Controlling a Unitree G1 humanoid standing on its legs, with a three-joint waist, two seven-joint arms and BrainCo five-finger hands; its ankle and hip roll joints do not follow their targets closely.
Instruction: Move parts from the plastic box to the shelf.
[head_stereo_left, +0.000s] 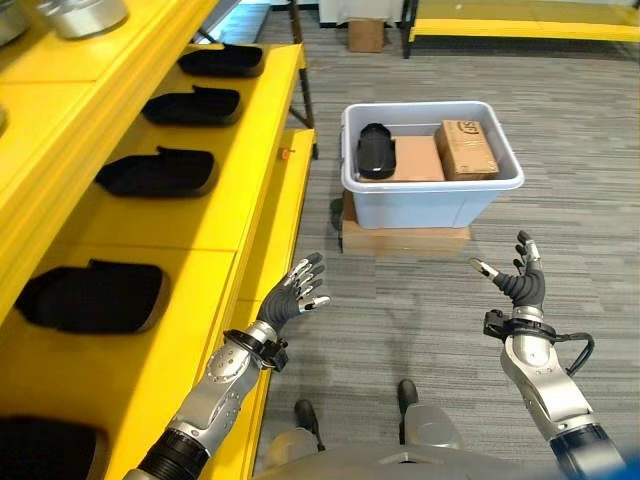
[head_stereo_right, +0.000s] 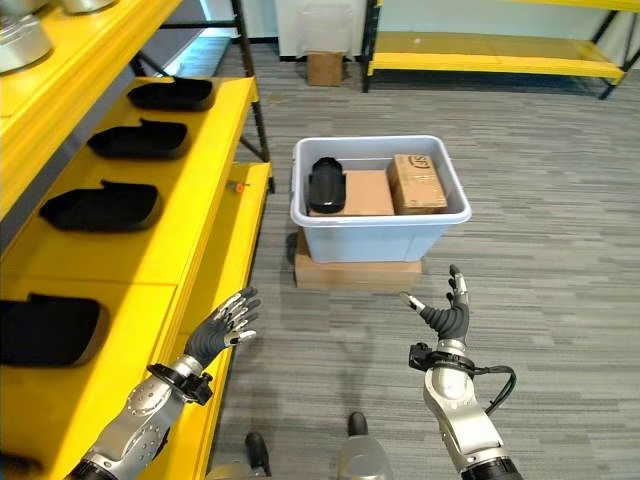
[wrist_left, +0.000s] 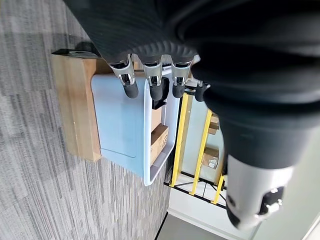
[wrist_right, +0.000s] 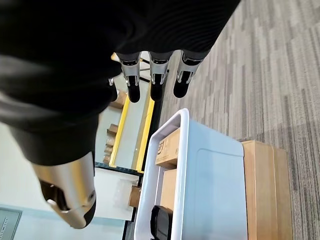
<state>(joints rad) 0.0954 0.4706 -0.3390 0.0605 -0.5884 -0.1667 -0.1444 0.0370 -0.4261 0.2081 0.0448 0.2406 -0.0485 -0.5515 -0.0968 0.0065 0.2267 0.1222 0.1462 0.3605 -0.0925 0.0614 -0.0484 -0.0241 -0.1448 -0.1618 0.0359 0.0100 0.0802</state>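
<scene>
left hand (head_stereo_left: 292, 297) and right hand (head_stereo_left: 522, 282) hung above the grey carpet, both empty with fingers spread wide. farther on, the pale plastic box (head_stereo_left: 430, 192) sat on a cardboard box (head_stereo_left: 405, 238), with a black part (head_stereo_left: 376, 150) and two cardboard boxes (head_stereo_left: 465, 148) inside. more black parts (head_stereo_left: 158, 172) lay along the yellow shelf (head_stereo_left: 225, 215) at left.

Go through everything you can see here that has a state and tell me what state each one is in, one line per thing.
Plastic box: open-topped, sitting on a flat cardboard box on the floor.
Black part in the box: lying at the box's left end, untouched.
Cardboard boxes in the plastic box: closed.
Yellow shelf: black parts lying in a row on it.
Left robot hand: open, holding nothing.
Right robot hand: open, holding nothing.
</scene>
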